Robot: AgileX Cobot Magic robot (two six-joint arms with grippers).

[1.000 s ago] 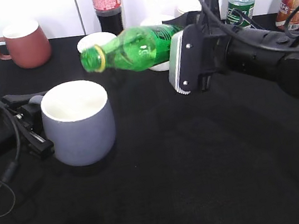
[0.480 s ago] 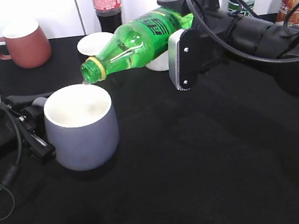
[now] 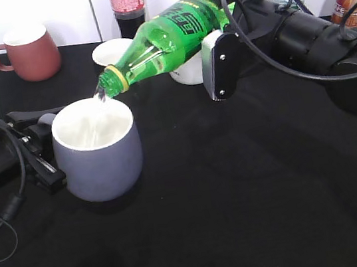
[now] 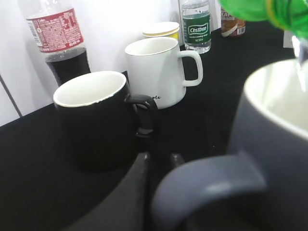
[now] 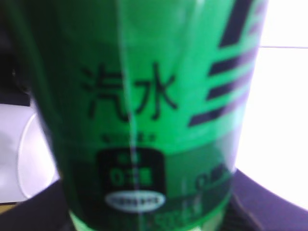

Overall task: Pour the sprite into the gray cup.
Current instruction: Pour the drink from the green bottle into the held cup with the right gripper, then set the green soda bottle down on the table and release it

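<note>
The pour was under way: the right gripper clenched the sprite, tilted neck-down with its mouth just above the gray cup, liquid falling inside. The left gripper held the cup up by its handle. Next, judge the fill, then tilt back

**Black table, crowded back edge**

Above your black table, your left gripper holds the gray cup front left. Behind it you have a reddish-brown mug, a black mug, a white mug, a cola bottle and a water bottle.
</note>
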